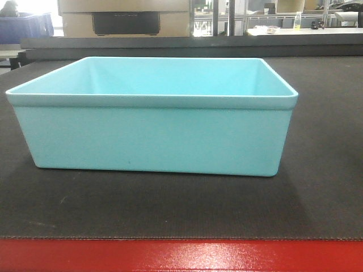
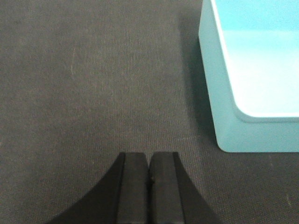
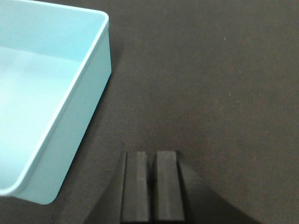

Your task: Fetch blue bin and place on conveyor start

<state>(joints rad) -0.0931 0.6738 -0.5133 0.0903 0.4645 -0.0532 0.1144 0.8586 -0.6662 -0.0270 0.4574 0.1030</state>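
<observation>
The left claw (image 2: 149, 172) has its two black fingers pressed together, pad against pad, with nothing between them. It hangs over bare dark-grey woven belt, and the blue bin (image 2: 252, 79) lies ahead and to its right, apart from the fingertips; only the tub's near rounded corner, one wall and part of its pale floor show in this view.

The right claw (image 3: 150, 170) is likewise closed on nothing, its fingers side by side with only a thin seam between them. It too is above the belt, with the blue bin (image 3: 51, 98) ahead and to its left, not touching.

From the front, the blue bin (image 1: 153, 136) sits upright and flat on the conveyor start (image 1: 323, 187), the wide dark textured surface, roughly centred and a little left. Its thin flat rim runs level and its smooth walls taper downward. A strip of belt separates the tub's base from the red band (image 1: 181, 256) along the front edge. Neither claw appears in this front view. Behind the belt, blurred shelving and a cardboard box (image 1: 125, 17) stand in the background.
</observation>
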